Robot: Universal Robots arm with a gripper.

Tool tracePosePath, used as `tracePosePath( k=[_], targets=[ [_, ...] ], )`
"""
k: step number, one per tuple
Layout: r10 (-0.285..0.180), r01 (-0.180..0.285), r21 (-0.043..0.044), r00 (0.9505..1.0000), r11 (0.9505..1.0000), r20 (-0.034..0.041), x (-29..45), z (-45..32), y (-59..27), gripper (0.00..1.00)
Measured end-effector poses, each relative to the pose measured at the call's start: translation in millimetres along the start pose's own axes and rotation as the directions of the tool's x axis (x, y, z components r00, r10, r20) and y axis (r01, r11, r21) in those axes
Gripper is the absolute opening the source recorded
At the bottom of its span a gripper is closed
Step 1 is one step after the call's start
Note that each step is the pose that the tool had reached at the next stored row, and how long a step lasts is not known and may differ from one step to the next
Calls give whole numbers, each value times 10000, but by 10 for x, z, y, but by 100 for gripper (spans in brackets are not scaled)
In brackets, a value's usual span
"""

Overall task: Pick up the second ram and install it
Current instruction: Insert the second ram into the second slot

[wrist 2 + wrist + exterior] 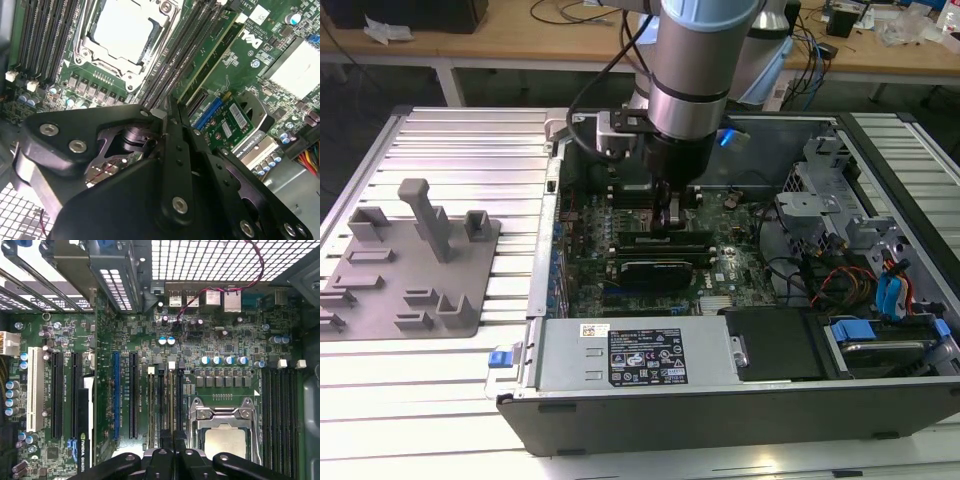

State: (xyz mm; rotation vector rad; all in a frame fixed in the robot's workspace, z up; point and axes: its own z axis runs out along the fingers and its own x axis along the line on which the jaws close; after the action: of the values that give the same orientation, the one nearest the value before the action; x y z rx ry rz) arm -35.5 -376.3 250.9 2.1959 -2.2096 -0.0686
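In the exterior view the arm is reaching straight down into the open computer case [720, 420], which is lying on its side on the ribbed worktop [460, 140]; the gripper [675, 220] is sitting low over the green motherboard [740, 215], just above a black expansion card [660, 268]; a grey slotted tray [380, 290] with an upright post is resting on the worktop well apart, toward the exterior view's left; the power supply [640, 355] is lying along the case's near wall.

In the second wrist view the black fingers [172, 165] are drawn almost together, leaving only a thin dark gap; the second ram [210, 55] is being held on edge above the memory slots beside the processor socket [127, 30], and its near end is running in between the fingertips, so they appear to be pinching its upper edge; empty black slots are lying just beside it on the socket side.

In the first wrist view the fingers are again showing nearly closed, hanging directly over the bank of memory slots [165, 405] next to the socket; a white latch [171, 365] is sitting at the far end of the slot in line with them.
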Motion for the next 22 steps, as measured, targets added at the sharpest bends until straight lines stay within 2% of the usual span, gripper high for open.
tracePosePath(
  k=[5, 7, 8, 22],
  targets=[
    [72, -72, 2, 10000, 10000, 6, 0, 38, -2, 9],
    [54, -54, 85, 10000, 9999, 5, 1, 79, 0, 9],
    [50, -51, 91, 10000, 9999, 4, 1, 81, 0, 9],
    [-23, 22, 116, 10000, 9999, 16, -11, 139, 12, 9]
  ],
)
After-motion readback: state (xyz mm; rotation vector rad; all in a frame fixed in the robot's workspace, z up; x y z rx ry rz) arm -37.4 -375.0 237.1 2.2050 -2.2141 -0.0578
